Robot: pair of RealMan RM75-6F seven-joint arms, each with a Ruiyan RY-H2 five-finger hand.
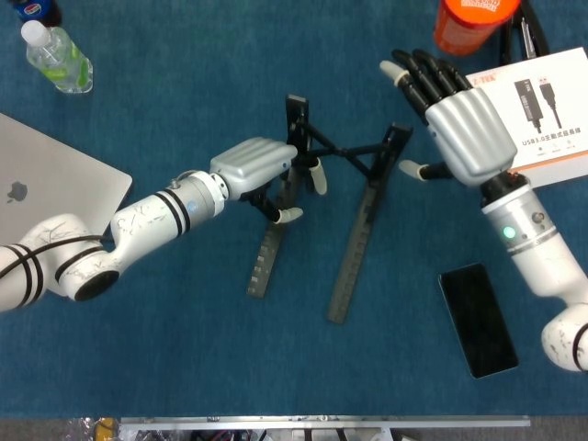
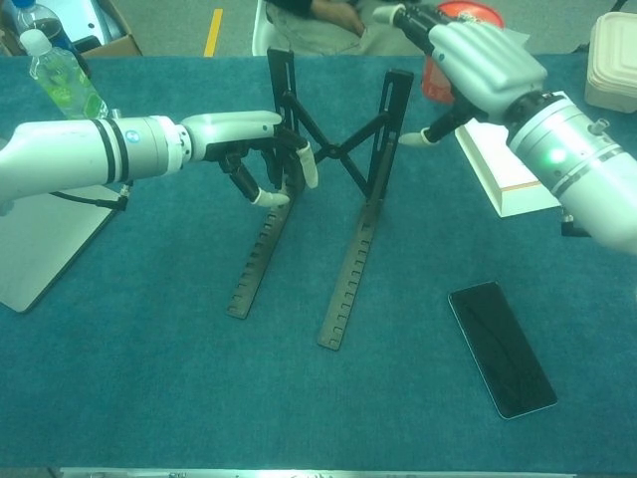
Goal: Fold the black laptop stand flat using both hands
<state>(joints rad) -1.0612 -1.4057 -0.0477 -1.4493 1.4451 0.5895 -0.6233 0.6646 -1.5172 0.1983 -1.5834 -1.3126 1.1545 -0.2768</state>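
Your left hand (image 1: 255,167) grips the left upright of the black laptop stand (image 1: 354,241), which stands unfolded on the blue table (image 1: 184,349), its two notched rails running toward you. Your right hand (image 1: 457,119) hovers just right of the stand's right upright, fingers spread and holding nothing.

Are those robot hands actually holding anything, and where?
The left hand grips the stand at its left upright, near the cross brace. The right hand is spread open beside the stand, holding nothing.
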